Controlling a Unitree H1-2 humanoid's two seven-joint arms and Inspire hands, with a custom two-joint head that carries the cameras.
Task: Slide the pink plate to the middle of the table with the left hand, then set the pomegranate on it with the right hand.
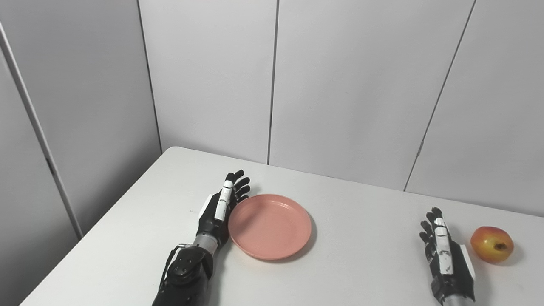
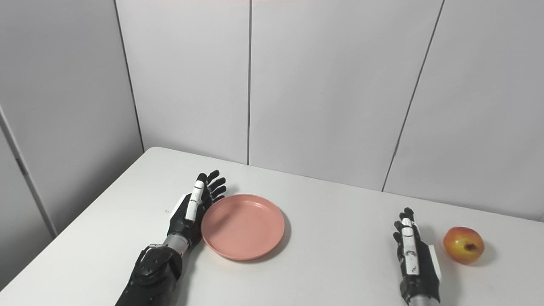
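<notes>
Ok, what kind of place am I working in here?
Likely a lab or test booth, not a home: a bare white table boxed in by plain grey partition panels, with only a pink plate and a pomegranate set out as props.

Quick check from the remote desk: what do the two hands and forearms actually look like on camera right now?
Both hands are black with white panels along one finger and a white plate at the outer edge. The left hand has a silver wrist ring, a glossy black forearm shell and a thin cable looping beside it. The right hand shows a silver wrist at the frame's bottom.
</notes>
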